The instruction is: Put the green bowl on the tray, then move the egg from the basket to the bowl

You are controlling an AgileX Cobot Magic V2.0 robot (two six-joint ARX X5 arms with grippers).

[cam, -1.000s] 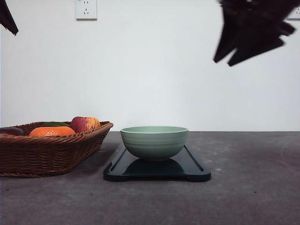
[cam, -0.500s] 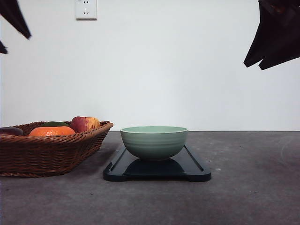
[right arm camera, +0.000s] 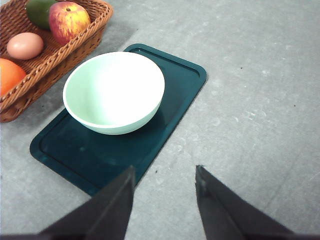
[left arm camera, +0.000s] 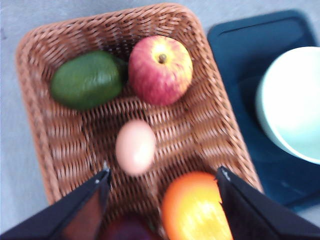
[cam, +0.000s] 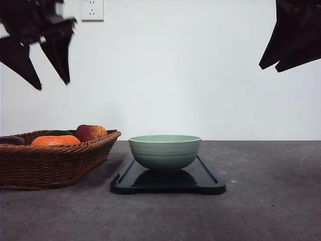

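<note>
the green bowl (cam: 165, 152) already sits on the tray (cam: 210, 182), near the middle of it, so i judge the first step done and the egg transfer in hand. the egg (left arm camera: 135, 147) lies on the basket floor about mid-basket, apart from the red apple (left arm camera: 160, 69) and the avocado (left arm camera: 88, 79) toward one end, with the orange (left arm camera: 196, 209) close by toward the other. my left gripper (left arm camera: 162, 182) hangs high over the basket, jaws spread wide, nothing in them. my right gripper (right arm camera: 165, 182) is also spread and empty, raised beyond the tray's far end from the basket. next i need to lower the left gripper straight onto the egg, straddle it and close gently, keeping clear of the orange.
</note>
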